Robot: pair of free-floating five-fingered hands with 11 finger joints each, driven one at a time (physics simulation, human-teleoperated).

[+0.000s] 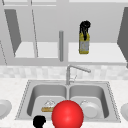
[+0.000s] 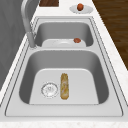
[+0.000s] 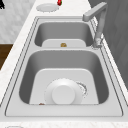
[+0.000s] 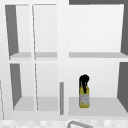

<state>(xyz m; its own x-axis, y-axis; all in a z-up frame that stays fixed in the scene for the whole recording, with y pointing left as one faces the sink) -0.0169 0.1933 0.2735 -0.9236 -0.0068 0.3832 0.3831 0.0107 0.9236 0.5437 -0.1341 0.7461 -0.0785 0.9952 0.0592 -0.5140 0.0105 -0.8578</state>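
Down at the front edge of the desk (image 1: 10, 86) hangs the left hand (image 1: 39, 121), a dark clump; whether its fingers are clenched or released I cannot tell. Just beyond them lies a bread roll (image 1: 48, 109) in the left basin of the sink (image 1: 25, 100). Up on the cabinet shelf (image 1: 105, 56), the right hand (image 1: 85, 28) has its fingers wrapped over the top of a yellow bottle (image 1: 84, 44), which stands upright there.

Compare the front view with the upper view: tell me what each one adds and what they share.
Front view adds the sink, the faucet's lower part, red ball, a plate in the right basin, and the left robot hand at the sink's front edge. Upper view adds the cabinet's top shelf. Both share the yellow bottle, the right robot hand clasping its top.
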